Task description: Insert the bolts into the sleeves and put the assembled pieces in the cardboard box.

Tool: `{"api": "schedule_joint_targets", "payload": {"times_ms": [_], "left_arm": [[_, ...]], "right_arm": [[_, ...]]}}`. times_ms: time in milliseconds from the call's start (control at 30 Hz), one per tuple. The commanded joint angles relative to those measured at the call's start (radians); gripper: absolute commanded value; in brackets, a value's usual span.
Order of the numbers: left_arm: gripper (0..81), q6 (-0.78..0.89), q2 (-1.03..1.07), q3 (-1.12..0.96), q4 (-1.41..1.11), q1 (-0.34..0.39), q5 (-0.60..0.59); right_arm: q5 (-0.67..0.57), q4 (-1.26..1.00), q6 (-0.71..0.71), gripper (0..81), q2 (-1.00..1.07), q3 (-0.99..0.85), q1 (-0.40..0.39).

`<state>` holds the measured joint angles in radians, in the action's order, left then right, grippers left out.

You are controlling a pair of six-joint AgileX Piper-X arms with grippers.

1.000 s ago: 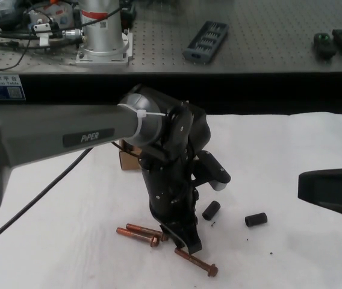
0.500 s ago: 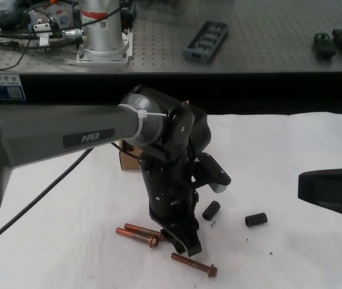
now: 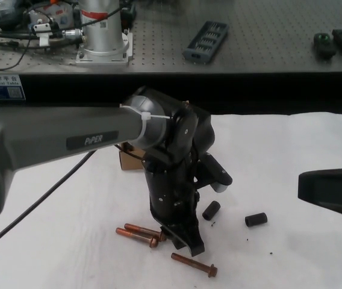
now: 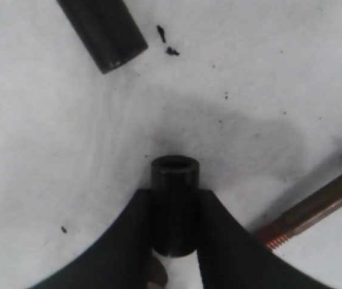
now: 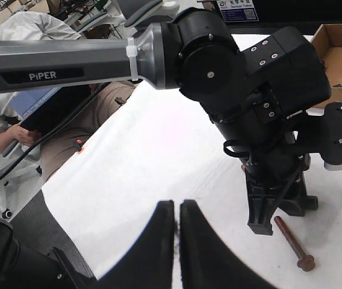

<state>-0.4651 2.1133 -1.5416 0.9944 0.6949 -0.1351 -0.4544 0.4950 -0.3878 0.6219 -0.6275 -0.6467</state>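
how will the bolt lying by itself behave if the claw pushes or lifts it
The lone bolt looks like solid metal, so probably stiff and heavy for its size. Its shank would likely roll on the white cloth, curving around the wider flanged head.

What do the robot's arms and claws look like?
The left arm is a grey tube with white lettering, a white zip tie and a black cable. Its wrist and left claw are black. The right claw has two black, pointed fingers.

Black sleeve (image 4: pixel 175 201) in left tool (image 4: pixel 176 196), bolt (image 4: pixel 312 208) nearby
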Motion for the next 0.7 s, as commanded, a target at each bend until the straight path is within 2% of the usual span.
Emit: {"api": "schedule_joint_targets", "payload": {"times_ms": [0, 233, 367, 400, 500, 567, 667], "left_arm": [[13.2, 0.019, 0.029, 0.023, 0.034, 0.012, -0.004], [11.5, 0.019, 0.029, 0.023, 0.032, 0.018, -0.004], [0.6, 0.027, 0.029, 0.023, 0.032, 0.018, -0.01], [0.6, 0.031, 0.029, 0.023, 0.032, 0.018, -0.013], [0.6, 0.057, 0.024, 0.023, 0.032, 0.018, -0.103], [0.6, 0.114, 0.014, 0.023, 0.027, 0.015, -0.115], [0.6, 0.237, -0.019, 0.023, -0.007, 0.005, -0.115]], "right_arm": [[-0.004, 0.0, -0.001, 4.3, -0.007, -0.003, 0.005], [-0.004, 0.0, -0.001, 4.3, -0.007, -0.003, 0.005], [-0.004, 0.0, -0.001, 4.3, -0.007, -0.003, 0.005], [-0.004, 0.0, -0.001, 4.3, -0.007, -0.003, 0.005], [-0.004, 0.0, -0.001, 4.3, -0.007, -0.003, 0.005], [-0.002, 0.005, -0.001, 4.3, -0.007, -0.001, 0.005], [0.093, 0.077, -0.001, 4.3, -0.007, -0.001, 0.005]]}}
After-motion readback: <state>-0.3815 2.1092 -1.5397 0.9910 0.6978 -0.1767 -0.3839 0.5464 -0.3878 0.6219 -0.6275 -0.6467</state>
